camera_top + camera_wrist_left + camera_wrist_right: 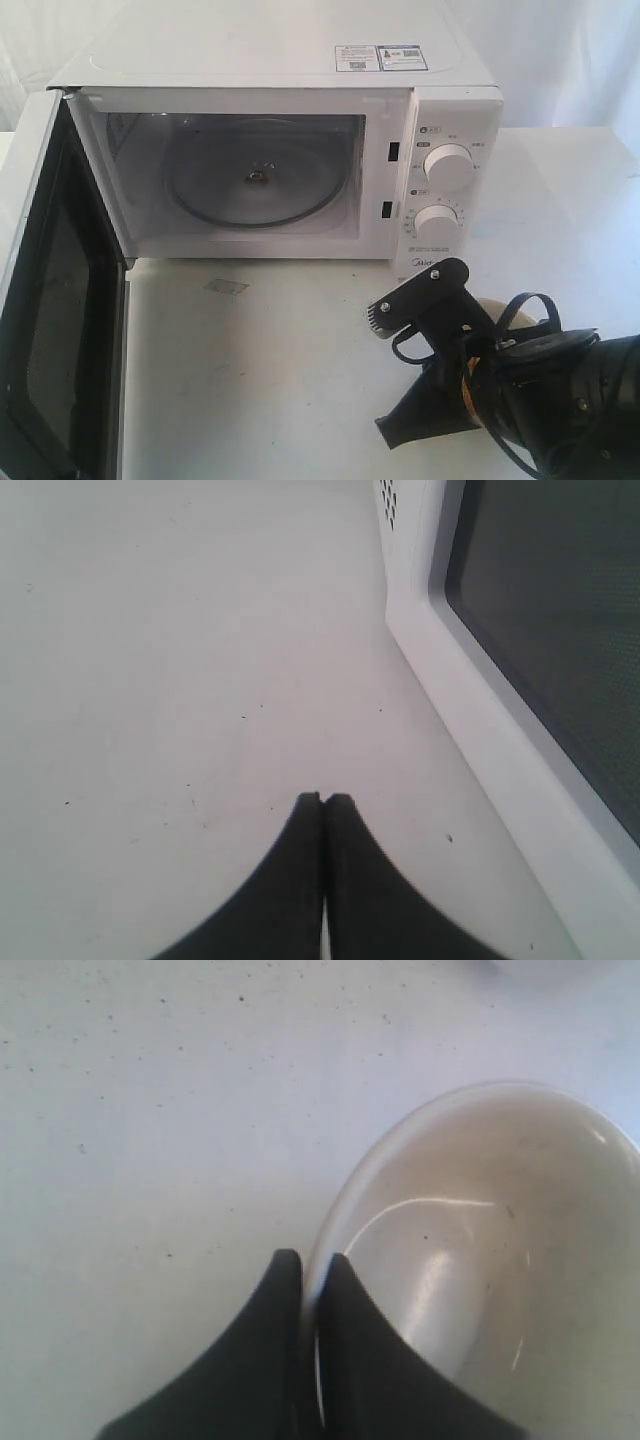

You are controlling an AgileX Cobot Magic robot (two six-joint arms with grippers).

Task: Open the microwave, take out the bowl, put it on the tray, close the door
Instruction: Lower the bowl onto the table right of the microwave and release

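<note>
The white microwave (270,50) stands at the back of the table with its door (55,300) swung wide open to the left. Its cavity holds only the glass turntable (255,180). The cream bowl (490,1250) is out in front of the microwave's control panel, low over the table, and only a sliver of the bowl (503,309) shows behind the right arm. My right gripper (312,1258) is shut on the bowl's rim, one finger inside and one outside. Beside the open door (540,630), my left gripper (323,798) is shut on nothing, over the tabletop.
Two round knobs (449,167) (437,224) sit on the microwave's right panel. The white table (260,380) stretches in front of it, with a small grey patch (226,287) near the cavity. No tray shows in any view.
</note>
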